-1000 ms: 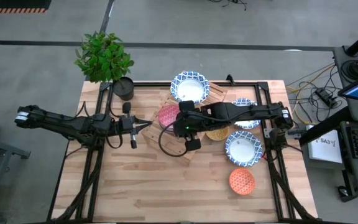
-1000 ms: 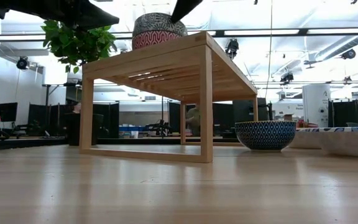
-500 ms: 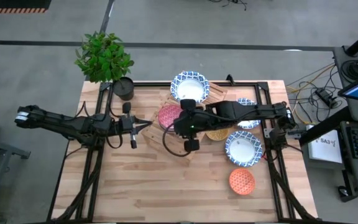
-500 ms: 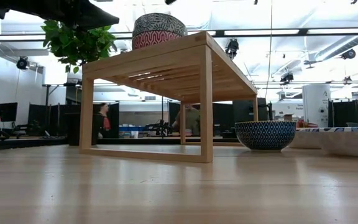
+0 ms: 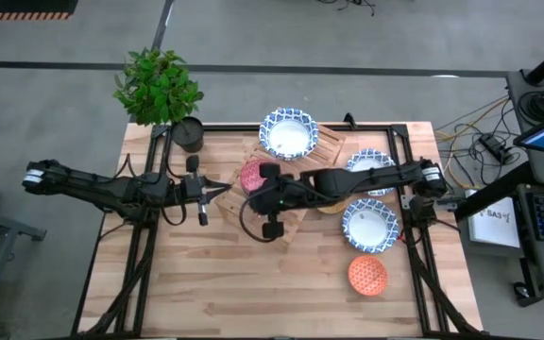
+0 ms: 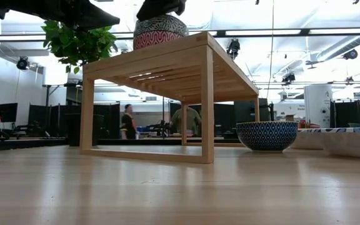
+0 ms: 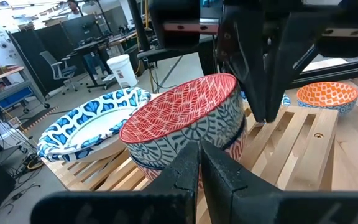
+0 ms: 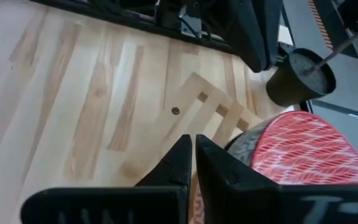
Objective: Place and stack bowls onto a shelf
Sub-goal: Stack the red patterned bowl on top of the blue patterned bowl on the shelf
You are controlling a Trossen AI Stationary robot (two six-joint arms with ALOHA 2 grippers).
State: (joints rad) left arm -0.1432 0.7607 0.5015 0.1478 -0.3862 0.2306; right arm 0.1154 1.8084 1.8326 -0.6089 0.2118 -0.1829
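High view: the right gripper [image 5: 251,192] is seen over the light wooden slatted shelf [image 5: 324,144], just beside the round pink-red bowl with the herringbone inside [image 5: 252,172], and its two dark fingers are pressed together with nothing between them. In the right wrist view the closed fingertips [image 8: 188,152] are placed above a slat of the shelf, next to the rim of this bowl. The pink-red bowl is nested on a second patterned bowl, as is shown by the left wrist view [image 7: 188,115], so one stack is already made at this end of the shelf. A larger white bowl with a blue patterned rim [image 5: 289,133] is also resting on the shelf.

The left gripper [image 5: 219,190] is held closed and empty near the same stack.

It is judged that a placing step is just finished and a next bowl must be fetched. On the wooden tabletop [image 5: 206,283], the second white and blue bowl [image 5: 369,225] and the small orange bowl [image 5: 367,275] are not yet placed. For the next move, the right arm must be drawn away from the stack without pushing it, and the fingers opened over a rim.
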